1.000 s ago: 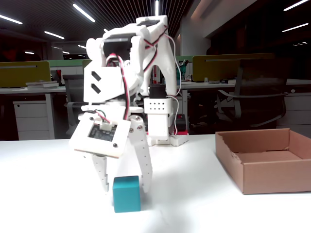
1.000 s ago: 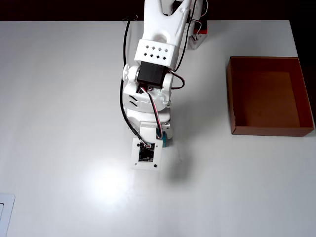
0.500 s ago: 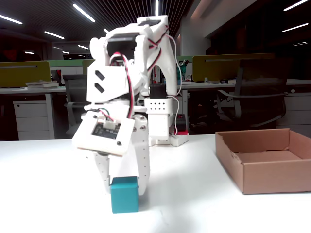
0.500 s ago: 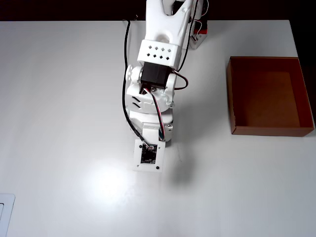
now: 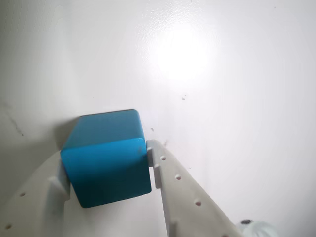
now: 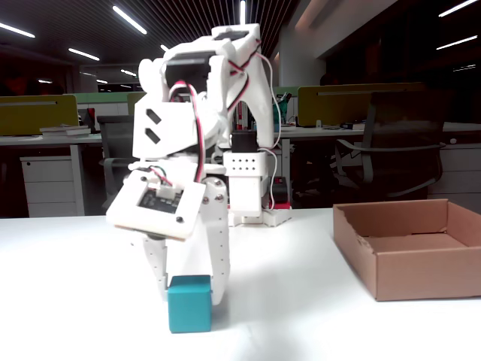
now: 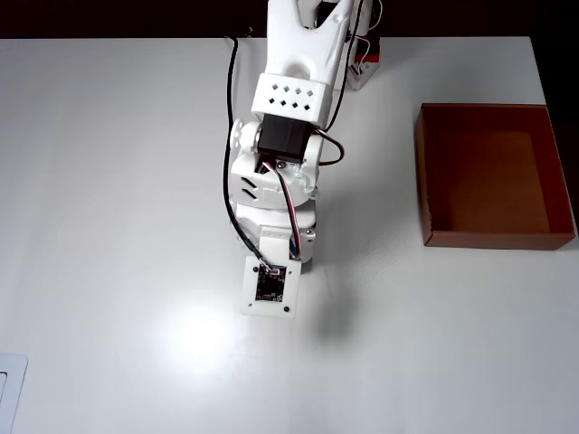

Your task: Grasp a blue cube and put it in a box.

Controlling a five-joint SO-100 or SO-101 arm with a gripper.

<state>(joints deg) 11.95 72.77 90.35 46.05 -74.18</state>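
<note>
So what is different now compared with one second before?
The gripper has closed around the blue cube, and the cube has slid slightly left in the fixed view. In the wrist view both fingers touch its sides. It still sits on the table. The box has not moved.

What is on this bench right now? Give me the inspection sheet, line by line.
Surface: white table, glossy, with lamp glare.
Blue cube: on the table between the fingers, hidden under the arm in the overhead view.
Box: open, empty, right of the arm in the overhead view.
Clutter: pale flat object at the table's lower left corner.
Gripper: fingers against both cube sides.
Cables: red, white and black wires along the arm.
Surroundings: dim office with desks and chair.
</note>
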